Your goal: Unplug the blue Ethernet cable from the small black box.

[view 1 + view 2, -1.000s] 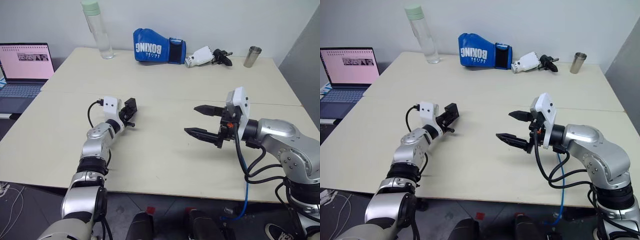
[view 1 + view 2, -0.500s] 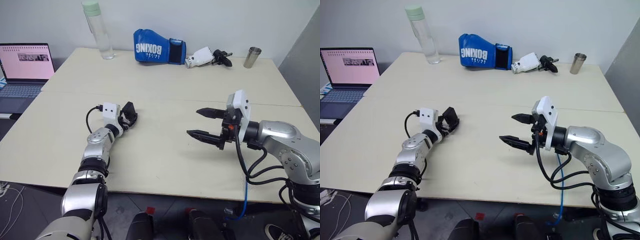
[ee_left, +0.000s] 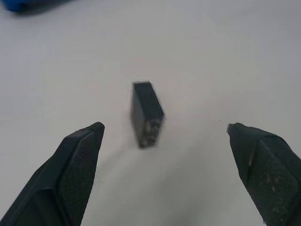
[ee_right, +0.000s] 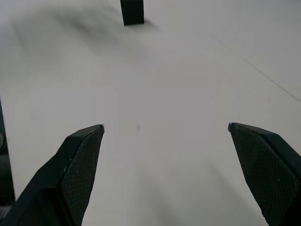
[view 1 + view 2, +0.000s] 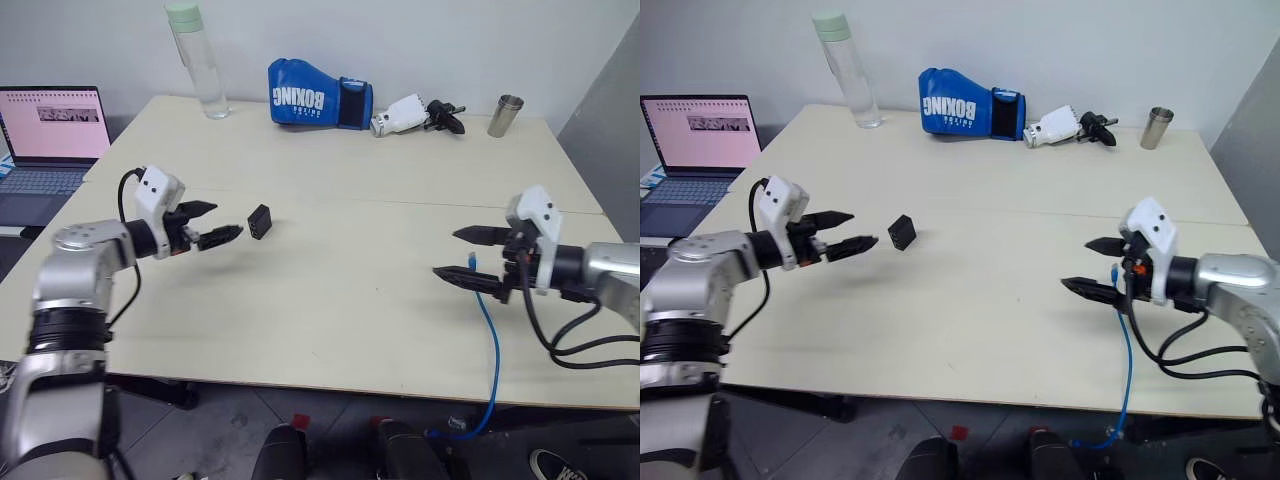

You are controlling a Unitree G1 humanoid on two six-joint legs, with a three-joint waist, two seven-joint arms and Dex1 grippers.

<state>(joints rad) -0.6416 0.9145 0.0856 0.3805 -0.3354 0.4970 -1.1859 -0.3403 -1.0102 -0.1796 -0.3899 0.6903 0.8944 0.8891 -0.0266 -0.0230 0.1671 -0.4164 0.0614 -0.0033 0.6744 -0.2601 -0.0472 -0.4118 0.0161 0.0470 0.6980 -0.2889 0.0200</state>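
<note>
Small black box [image 5: 260, 220] sits unplugged; blue Ethernet cable [image 5: 490, 340] trails off table edge

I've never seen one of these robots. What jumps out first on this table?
Two silver arms reach over a pale table, each ending in open black fingers: the left gripper points at a small black box lying free, while the right gripper hovers near the plug end of a blue Ethernet cable that trails off the near edge. At the far edge lies a blue boxing glove.
</note>
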